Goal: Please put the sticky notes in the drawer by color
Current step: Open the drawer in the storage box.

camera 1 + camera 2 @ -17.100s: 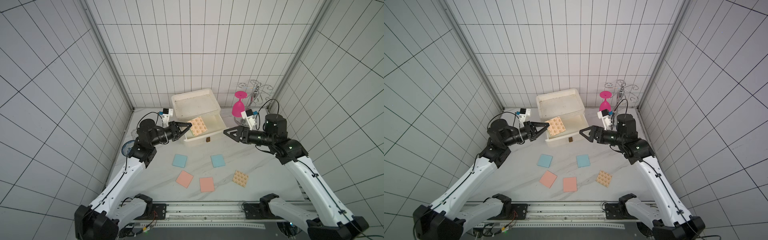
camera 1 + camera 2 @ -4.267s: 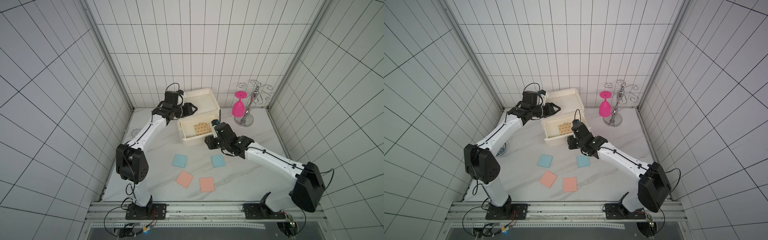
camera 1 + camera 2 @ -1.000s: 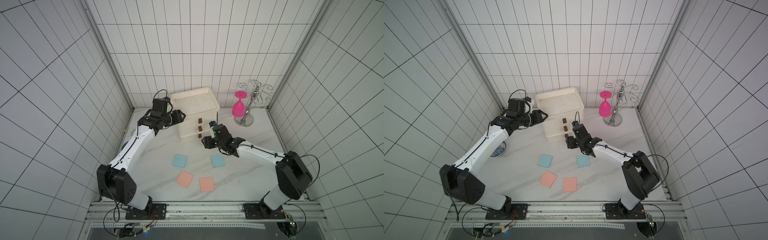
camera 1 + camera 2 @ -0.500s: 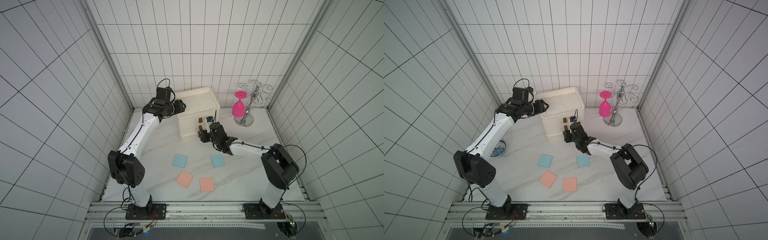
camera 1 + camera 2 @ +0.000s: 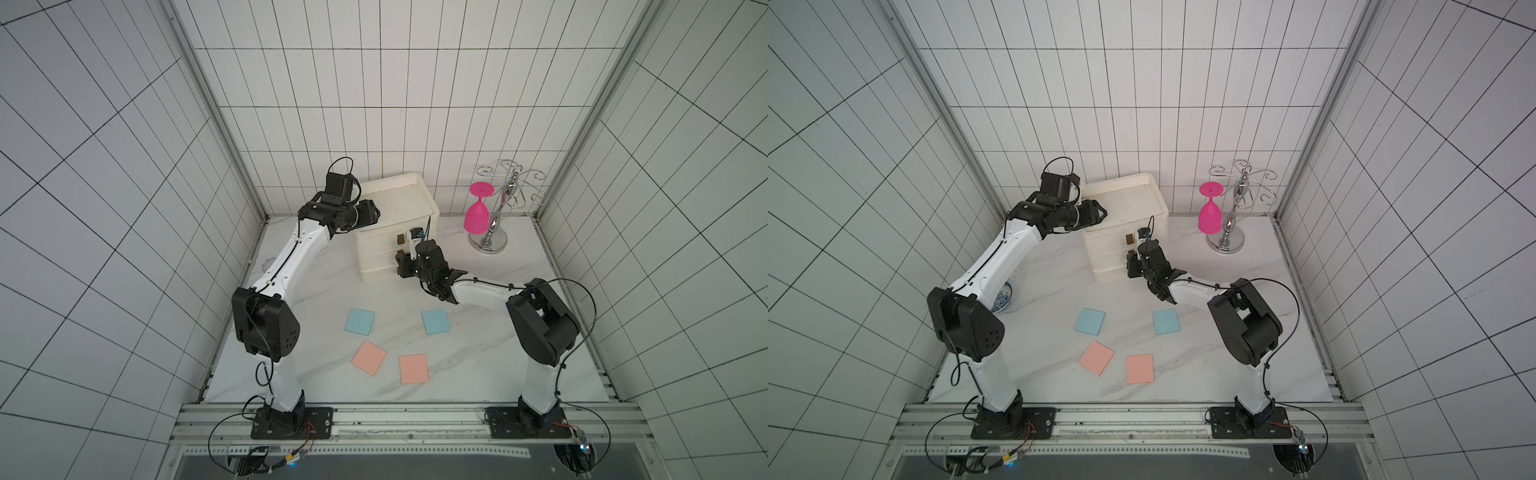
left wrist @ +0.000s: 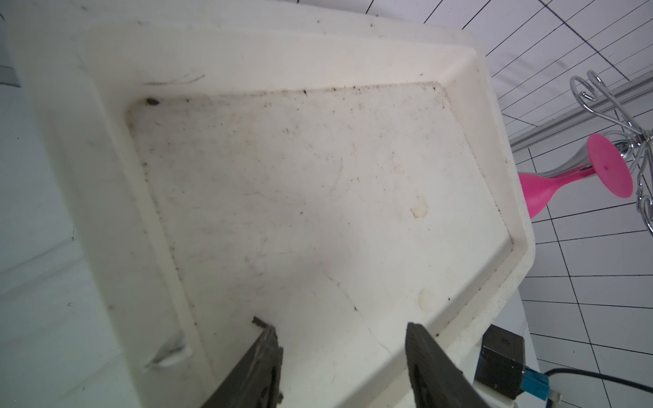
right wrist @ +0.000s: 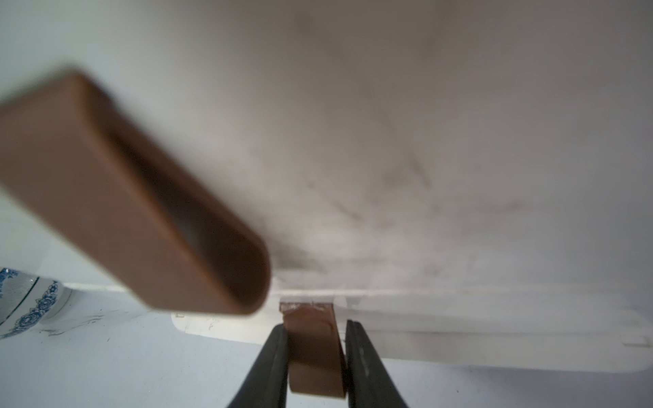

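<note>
The cream-white drawer [image 5: 376, 249] stands at the back with all its fronts pushed in. My right gripper [image 5: 400, 266] is at its front, low down. In the right wrist view the gripper [image 7: 315, 326] is shut on a small brown tab handle [image 7: 312, 339]; another handle [image 7: 134, 197] shows blurred above it. My left gripper [image 5: 376, 214] hangs open over the left of the tray-like lid [image 6: 300, 176], nothing between its fingers [image 6: 266, 356]. On the table lie two blue sticky notes [image 5: 359, 321] [image 5: 436, 322] and two pink ones [image 5: 369, 358] [image 5: 413, 368]. No tan ones show.
A pink goblet [image 5: 477, 216] hangs upside down on a chrome rack [image 5: 494, 232] at the back right. A blue-and-white bowl [image 5: 1003, 299] sits at the left, mostly behind my left arm. Tiled walls close in three sides.
My right gripper has moved in to the drawer's front and closed on the handle. My left gripper has swung from beside the drawer to above its lid.
</note>
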### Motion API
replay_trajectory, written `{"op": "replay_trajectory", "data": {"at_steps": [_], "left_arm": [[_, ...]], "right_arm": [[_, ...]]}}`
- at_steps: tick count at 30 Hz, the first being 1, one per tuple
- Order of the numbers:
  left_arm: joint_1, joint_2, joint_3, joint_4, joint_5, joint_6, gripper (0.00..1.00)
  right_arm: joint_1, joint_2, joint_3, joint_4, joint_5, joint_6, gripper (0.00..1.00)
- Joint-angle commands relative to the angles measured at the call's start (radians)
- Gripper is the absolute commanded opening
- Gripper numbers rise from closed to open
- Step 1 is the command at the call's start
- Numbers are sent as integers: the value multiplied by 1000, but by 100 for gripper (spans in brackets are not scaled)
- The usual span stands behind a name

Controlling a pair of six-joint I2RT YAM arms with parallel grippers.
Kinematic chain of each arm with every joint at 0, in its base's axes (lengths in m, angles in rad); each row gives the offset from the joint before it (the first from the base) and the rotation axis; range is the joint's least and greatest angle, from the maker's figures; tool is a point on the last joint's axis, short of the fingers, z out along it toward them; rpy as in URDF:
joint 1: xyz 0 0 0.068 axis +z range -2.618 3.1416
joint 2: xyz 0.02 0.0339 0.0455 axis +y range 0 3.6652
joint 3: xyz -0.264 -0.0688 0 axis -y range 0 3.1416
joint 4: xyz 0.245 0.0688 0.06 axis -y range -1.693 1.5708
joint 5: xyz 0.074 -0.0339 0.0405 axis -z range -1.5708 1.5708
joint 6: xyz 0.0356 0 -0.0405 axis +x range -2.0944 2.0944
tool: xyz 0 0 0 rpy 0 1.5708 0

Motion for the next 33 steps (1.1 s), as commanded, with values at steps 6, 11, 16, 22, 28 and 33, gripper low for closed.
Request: {"op": "replay_trajectory", "data": {"at_steps": [6,11,16,22,28,33], "left_arm": [[3,30,8,-32,-12,19,59],[4,30,4,-32,-9,20,59],[4,33,2,-30,5,16,59],[3,19,-15,-21,14,12,59],[2,2,-28,-19,15,10,59],[-1,-11,-34,-16,17,6,59]], "right_arm": [[-15,4,46,42,-11,15,0],[-7,-72,-14,44,-13,16,0],[30,-201,-111,-24,10,20,0],[95,-343,-243,-96,39,43,0],[154,-455,-320,-174,82,59,0],[171,-507,-360,-196,113,73,0]]}}
